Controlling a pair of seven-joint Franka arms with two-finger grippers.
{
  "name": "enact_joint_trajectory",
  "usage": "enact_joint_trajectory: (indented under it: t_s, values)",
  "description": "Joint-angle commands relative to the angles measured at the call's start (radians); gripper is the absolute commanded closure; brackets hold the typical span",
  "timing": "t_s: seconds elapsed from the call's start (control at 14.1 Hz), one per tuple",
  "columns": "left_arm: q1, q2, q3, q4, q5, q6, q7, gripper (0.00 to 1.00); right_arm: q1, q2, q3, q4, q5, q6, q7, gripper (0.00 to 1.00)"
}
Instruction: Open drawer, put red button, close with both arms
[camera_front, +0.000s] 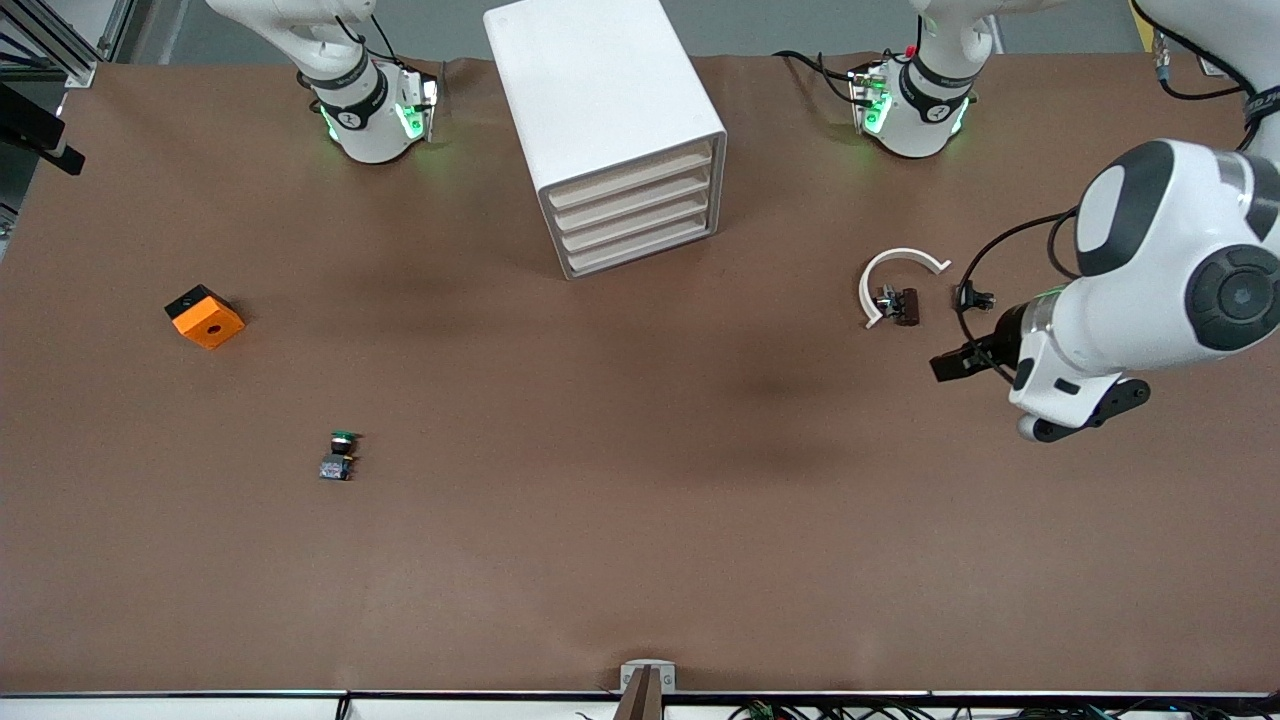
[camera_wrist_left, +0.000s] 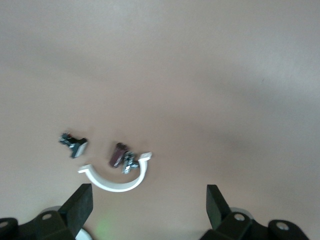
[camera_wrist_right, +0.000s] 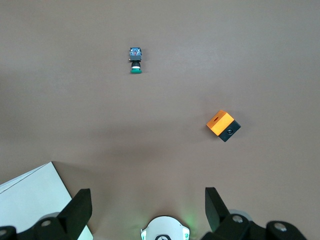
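Left tool: spread wide, empty, over the desk at the left arm's end. Close by on the desk: the red button, lying within a white arc. Right tool: spread too, above green button and orange block.

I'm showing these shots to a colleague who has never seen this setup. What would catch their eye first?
Probably the tall white drawer cabinet, standing between the two arm bases with all drawers shut. Next, the left arm's big white wrist, its open left gripper over the table at the left arm's end, beside a white curved clip. Then the orange block toward the right arm's end.
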Motion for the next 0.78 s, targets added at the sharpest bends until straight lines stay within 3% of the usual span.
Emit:
enact_joint_trajectory:
  t_s: [0.0, 0.21, 0.5, 0.71]
  values:
    - [-0.061, -0.116, 0.132, -0.076, -0.046, -0.046, 0.147, 0.00, -0.017, 0.000, 0.011, 0.007, 0.012, 0.000, -0.006, 0.00]
    - [-0.125, -0.254, 0.275, -0.205, -0.072, -0.051, 0.299, 0.00, -0.015, 0.000, 0.011, 0.007, 0.012, -0.001, -0.006, 0.00]
    - [-0.104, -0.376, 0.335, -0.323, -0.071, -0.049, 0.459, 0.00, -0.014, 0.000, 0.013, 0.010, 0.006, 0.007, -0.006, 0.00]
    - [-0.076, -0.461, 0.335, -0.436, -0.066, 0.000, 0.494, 0.00, -0.012, -0.002, 0.016, 0.010, 0.001, 0.020, -0.009, 0.00]
